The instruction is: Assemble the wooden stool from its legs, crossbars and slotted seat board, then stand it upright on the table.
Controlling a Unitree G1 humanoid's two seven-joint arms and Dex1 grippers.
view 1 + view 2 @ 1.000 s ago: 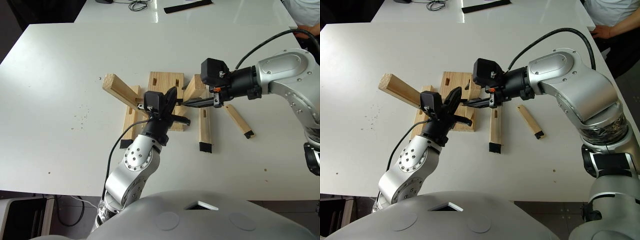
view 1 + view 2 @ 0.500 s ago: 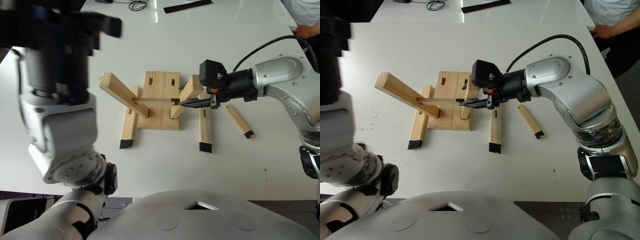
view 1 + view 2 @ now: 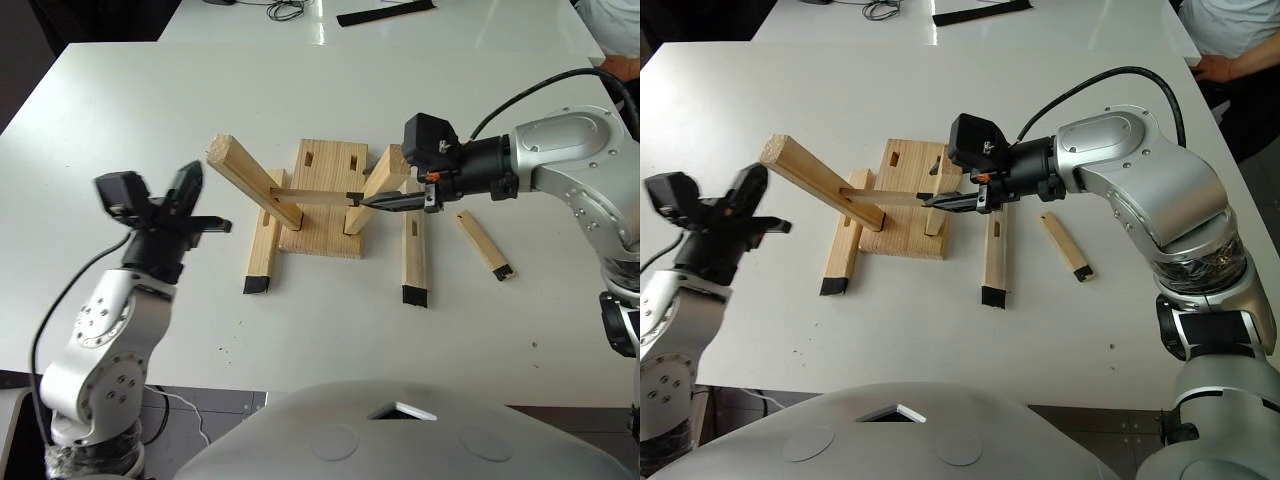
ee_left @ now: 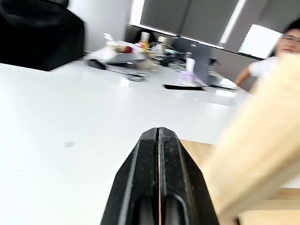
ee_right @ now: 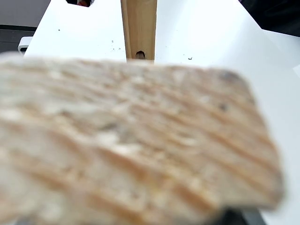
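— While the right gripper sits at the crossbar's right end, where is the other one?

— The left gripper hangs far to the left, close beside the raised left leg's upper end, fingers together, empty. The crossbar runs left to right above the board, so the raised left leg is the piece nearest it.

— And the right's grip?

— Its fingers look pressed together beside the right leg. Whether they pinch the crossbar, I can't tell.

— Count?

— Four legs: two tilted and joined, one flat leg left of the board, another to its right. One board, one fitted crossbar, one loose stick.
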